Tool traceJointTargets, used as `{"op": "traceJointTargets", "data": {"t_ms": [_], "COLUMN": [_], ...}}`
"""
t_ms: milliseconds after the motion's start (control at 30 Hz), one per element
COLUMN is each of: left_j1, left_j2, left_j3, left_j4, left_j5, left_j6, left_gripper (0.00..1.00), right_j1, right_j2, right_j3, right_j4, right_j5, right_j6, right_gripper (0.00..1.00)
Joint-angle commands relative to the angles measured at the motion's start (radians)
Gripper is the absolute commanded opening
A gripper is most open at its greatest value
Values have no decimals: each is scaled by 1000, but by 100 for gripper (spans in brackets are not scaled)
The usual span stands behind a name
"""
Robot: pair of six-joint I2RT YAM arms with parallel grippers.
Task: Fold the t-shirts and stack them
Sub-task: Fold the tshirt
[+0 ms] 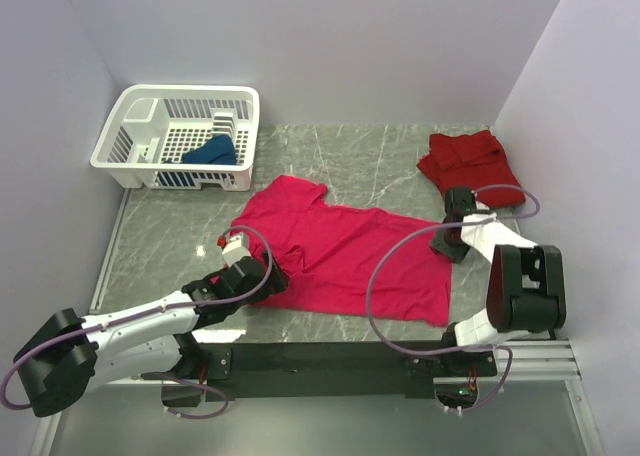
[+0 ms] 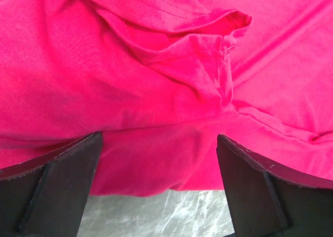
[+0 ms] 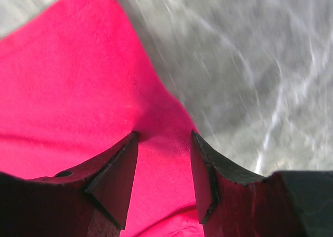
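Note:
The magenta t-shirt [image 1: 345,251] lies spread out in the middle of the marble table [image 1: 380,161], with a bunched sleeve [image 2: 208,44] in the left wrist view. My left gripper [image 1: 252,278] [image 2: 158,156] is wide open at the shirt's near-left edge, and the cloth edge lies between its fingers [image 2: 62,185] without being pinched. My right gripper [image 1: 449,240] [image 3: 164,138] stands open astride the shirt's right hem [image 3: 171,117], fingers apart on either side of it. A darker red t-shirt [image 1: 468,158] lies folded at the back right. A dark blue t-shirt [image 1: 210,153] sits in the basket.
A white lattice basket [image 1: 150,126] stands at the back left. Lilac walls close in the table on the left, back and right. Bare marble [image 2: 156,216] shows just in front of the shirt's near edge.

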Motion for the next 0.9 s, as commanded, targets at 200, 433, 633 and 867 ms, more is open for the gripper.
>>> {"op": "traceJointTargets", "data": {"t_ms": [200, 433, 633, 867], "left_j1": [12, -24, -112, -128], "left_j2": [-5, 15, 56, 23], "left_j3": [-33, -45, -36, 126], "left_j4": [-85, -28, -31, -156], "left_j5": [21, 49, 34, -117], "left_j6": [49, 50, -10, 30], "left_gripper": [99, 99, 99, 99], "right_j1": [-72, -106, -123, -23], "right_j2": [164, 204, 172, -45], "right_j3": [158, 177, 168, 144], "right_j4": [8, -1, -7, -20], "right_j5": [31, 100, 117, 101], "right_j6": [-82, -91, -93, -113], "right_gripper": [52, 52, 52, 50]}}
